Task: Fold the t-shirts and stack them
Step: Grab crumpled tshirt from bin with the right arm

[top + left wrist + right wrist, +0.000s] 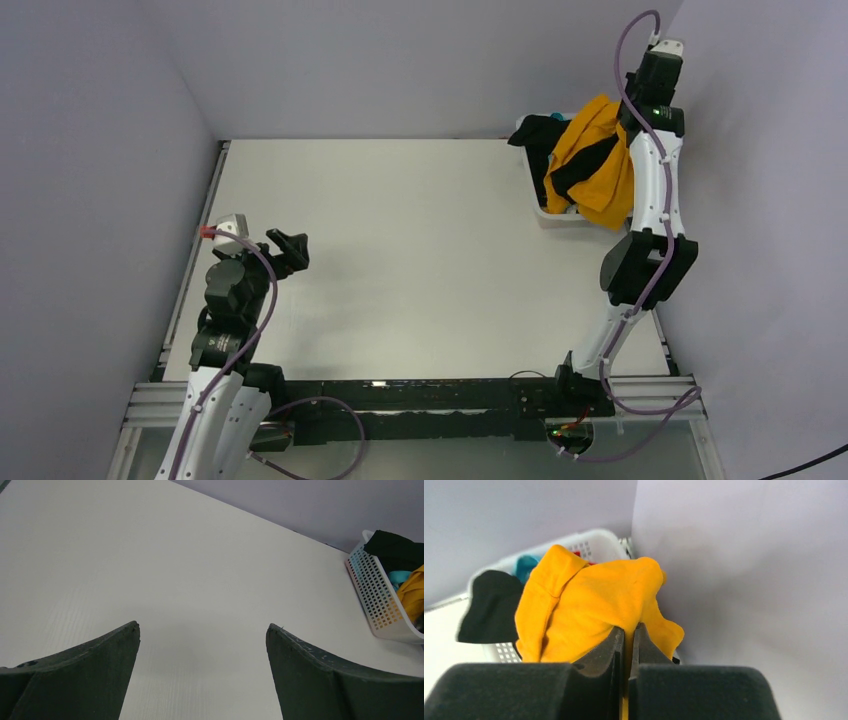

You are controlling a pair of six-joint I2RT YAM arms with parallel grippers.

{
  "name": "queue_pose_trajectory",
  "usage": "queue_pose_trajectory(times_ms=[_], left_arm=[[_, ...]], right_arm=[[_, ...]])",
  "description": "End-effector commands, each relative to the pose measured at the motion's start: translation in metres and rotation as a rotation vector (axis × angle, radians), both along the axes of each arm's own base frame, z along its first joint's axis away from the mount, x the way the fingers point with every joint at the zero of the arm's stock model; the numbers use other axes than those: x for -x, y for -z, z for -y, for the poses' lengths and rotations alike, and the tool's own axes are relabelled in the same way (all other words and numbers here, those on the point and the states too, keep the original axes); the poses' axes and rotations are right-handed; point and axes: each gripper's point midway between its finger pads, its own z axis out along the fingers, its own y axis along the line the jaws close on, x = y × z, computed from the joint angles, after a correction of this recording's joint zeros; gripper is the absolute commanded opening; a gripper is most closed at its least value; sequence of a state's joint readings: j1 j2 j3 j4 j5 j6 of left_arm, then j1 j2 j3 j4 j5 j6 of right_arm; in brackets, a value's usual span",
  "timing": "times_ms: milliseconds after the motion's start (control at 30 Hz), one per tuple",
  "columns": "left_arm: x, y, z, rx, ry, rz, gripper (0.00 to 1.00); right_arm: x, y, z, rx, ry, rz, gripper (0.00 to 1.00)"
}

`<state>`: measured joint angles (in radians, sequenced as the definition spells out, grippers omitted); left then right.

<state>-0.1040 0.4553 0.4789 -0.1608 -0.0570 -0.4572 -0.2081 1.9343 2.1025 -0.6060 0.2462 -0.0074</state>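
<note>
The white plastic basket (372,600) sits at the far right corner of the table (400,250), close to the back and right walls. The t-shirts are heaped in it. The mustard-orange shirt (594,600) is on top, bunched up and rising above the rim. A black shirt (491,607) hangs over the basket's left edge, and a bit of teal shirt (525,565) shows behind it. A small patch of red cloth (576,554) peeks out near the far rim.

The right arm reaches out over the basket. The right gripper (628,629) is clamped onto a fold of the mustard-orange shirt, with its two fingers pressed nearly together and a thin strip of orange cloth pinched between them. From the top camera, the orange cloth hangs down from the gripper over the basket's right side. A black band runs across it — possibly part of the black shirt caught up with it, though the view is too coarse to be sure.

The left arm stands at the left side of the table, well apart from the basket. The left gripper (202,627) is spread wide and grasps nothing — its wrist camera shows only bare white table between the two dark fingers (85,675), with the basket off at the right edge of that view.
</note>
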Motion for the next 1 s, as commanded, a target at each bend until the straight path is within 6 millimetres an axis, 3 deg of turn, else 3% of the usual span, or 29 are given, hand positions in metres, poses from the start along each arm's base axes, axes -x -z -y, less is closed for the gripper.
queue_pose_trajectory(times_ms=[0, 200, 433, 567, 767, 967], left_arm=[[-0.004, -0.021, 0.002, 0.011, 0.011, 0.069, 0.99], [-0.006, -0.022, 0.004, 0.017, 0.018, 0.07, 0.99], [-0.007, -0.02, 0.005, 0.019, 0.021, 0.063, 0.99], [-0.008, -0.021, 0.005, 0.022, 0.024, 0.068, 0.99], [-0.011, -0.018, 0.006, 0.023, 0.028, 0.055, 0.99], [-0.014, -0.015, 0.007, 0.024, 0.031, 0.046, 0.99]], right_arm=[[0.021, -0.149, 0.006, 0.093, 0.047, 0.407, 0.0], [0.024, -0.204, -0.014, 0.105, -0.066, 0.565, 0.0], [0.023, -0.247, -0.025, 0.099, -0.118, 0.709, 0.0], [0.025, -0.263, -0.03, 0.091, -0.136, 0.791, 0.0], [0.018, -0.268, -0.038, 0.078, -0.186, 0.815, 0.0], [0.03, -0.279, -0.022, 0.074, -0.075, 0.873, 0.0]])
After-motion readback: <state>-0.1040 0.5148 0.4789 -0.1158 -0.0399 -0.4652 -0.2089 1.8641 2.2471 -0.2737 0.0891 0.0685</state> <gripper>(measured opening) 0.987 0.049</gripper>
